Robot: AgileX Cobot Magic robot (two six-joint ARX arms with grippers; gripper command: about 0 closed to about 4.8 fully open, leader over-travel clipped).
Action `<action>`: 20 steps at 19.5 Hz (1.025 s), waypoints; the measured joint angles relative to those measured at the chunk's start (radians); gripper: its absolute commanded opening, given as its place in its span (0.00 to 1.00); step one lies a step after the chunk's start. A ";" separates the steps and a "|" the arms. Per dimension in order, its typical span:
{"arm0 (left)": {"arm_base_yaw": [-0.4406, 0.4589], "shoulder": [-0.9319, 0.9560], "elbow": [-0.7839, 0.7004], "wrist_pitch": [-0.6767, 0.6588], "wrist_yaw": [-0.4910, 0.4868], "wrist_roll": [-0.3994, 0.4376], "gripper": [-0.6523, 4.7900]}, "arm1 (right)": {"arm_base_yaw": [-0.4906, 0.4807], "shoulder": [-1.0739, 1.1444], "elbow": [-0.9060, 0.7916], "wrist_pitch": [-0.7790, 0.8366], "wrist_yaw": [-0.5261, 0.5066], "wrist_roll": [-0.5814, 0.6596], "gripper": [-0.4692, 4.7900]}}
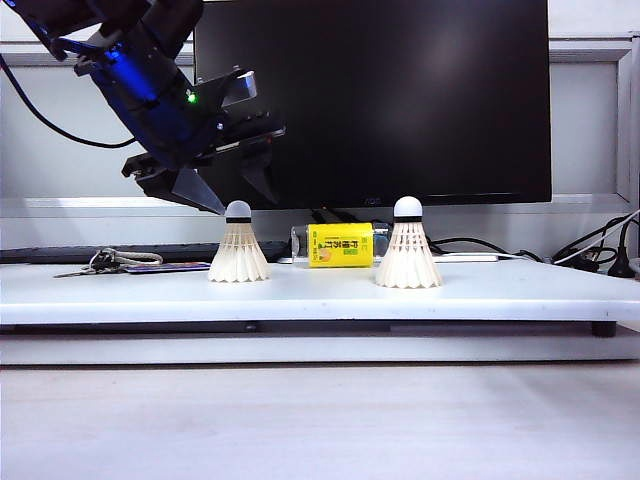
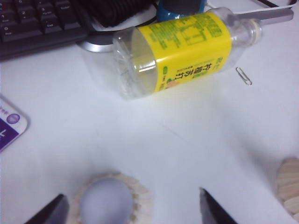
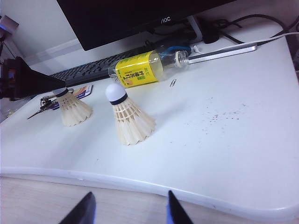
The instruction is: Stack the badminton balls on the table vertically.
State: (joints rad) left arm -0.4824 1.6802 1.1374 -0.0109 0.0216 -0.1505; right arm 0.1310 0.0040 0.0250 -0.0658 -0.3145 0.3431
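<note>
The left jaws [image 1: 235, 195] stand spread wide and grasp nothing. They hang just above the cork tip of the left shuttlecock [image 1: 238, 255], with one dark finger [image 1: 200, 190] on the near-left side of the tip and the other beside it toward the monitor. In the left wrist view the two fingertips frame the shuttlecock's rounded tip from either side, apart from it, with the feather skirt ringing the tip below.

The right jaws [image 3: 128, 207] are also released and empty. They sit off the front edge of the counter [image 1: 320, 300], well apart from both shuttlecocks, with only the two dark fingertips showing in the right wrist view.

Both shuttlecocks stand upright on their skirts on the white counter, cork tips up, each with a black band under the tip. The right shuttlecock [image 1: 407, 258] stands well apart from the left one, not stacked.

Between and behind them lies a clear bottle [image 1: 338, 245] with a yellow label, on its side. A paper clip [image 2: 243, 75] lies near the bottle's neck. Behind the bottle are a black keyboard [image 3: 88, 70] and a black monitor [image 1: 380, 90]. Keys [image 1: 105, 262] and a card [image 1: 165, 267] rest on the counter to the left of the left shuttlecock. Cables [image 1: 590, 250] trail at the far right.
</note>
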 measured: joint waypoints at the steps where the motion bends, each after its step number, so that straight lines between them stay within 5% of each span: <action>1: 0.000 0.000 0.000 0.000 0.000 0.000 0.80 | 0.000 0.000 0.000 0.000 0.000 0.000 0.47; 4: 0.000 0.000 0.000 0.000 0.000 0.000 0.79 | 0.000 0.000 0.000 0.000 0.000 0.000 0.47; 6: 0.000 0.000 0.000 0.000 0.000 0.000 0.68 | 0.000 0.000 0.000 0.000 0.000 0.000 0.47; 12: 0.000 0.000 0.000 0.000 0.000 0.000 0.67 | 0.000 0.000 0.000 0.000 0.000 0.000 0.47; 15: 0.000 0.000 0.000 0.000 0.000 0.000 0.54 | 0.000 0.000 0.000 0.000 0.000 0.000 0.47; 20: 0.000 0.000 0.000 0.000 0.000 0.000 0.54 | 0.000 0.000 0.000 0.000 0.000 0.000 0.47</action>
State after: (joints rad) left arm -0.4824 1.6802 1.1374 -0.0109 0.0216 -0.1509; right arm 0.1310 0.0040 0.0250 -0.0658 -0.3145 0.3428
